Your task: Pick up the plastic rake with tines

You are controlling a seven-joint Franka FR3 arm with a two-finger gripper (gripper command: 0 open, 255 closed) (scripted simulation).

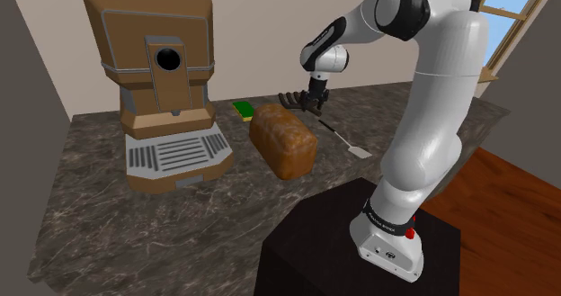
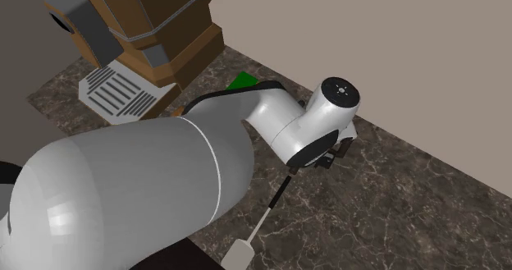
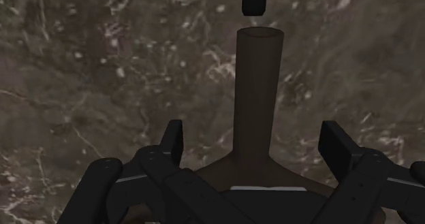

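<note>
Two fingers (image 3: 174,142) spread wide, gripping nothing. Shoulder view, left to right: coffee machine (image 1: 166,78), green sponge (image 1: 244,111), bread loaf (image 1: 283,139), dark brown rake (image 1: 290,99) just behind loaf on stone counter (image 1: 90,204), claw (image 1: 315,103) directly over it, spatula (image 1: 346,143) beyond. Wrist view: rake handle runs between the fingers, touching neither.

Rake (image 1: 290,98) just behind loaf (image 1: 283,139), between sponge (image 1: 244,111) and spatula (image 1: 347,143)
</note>
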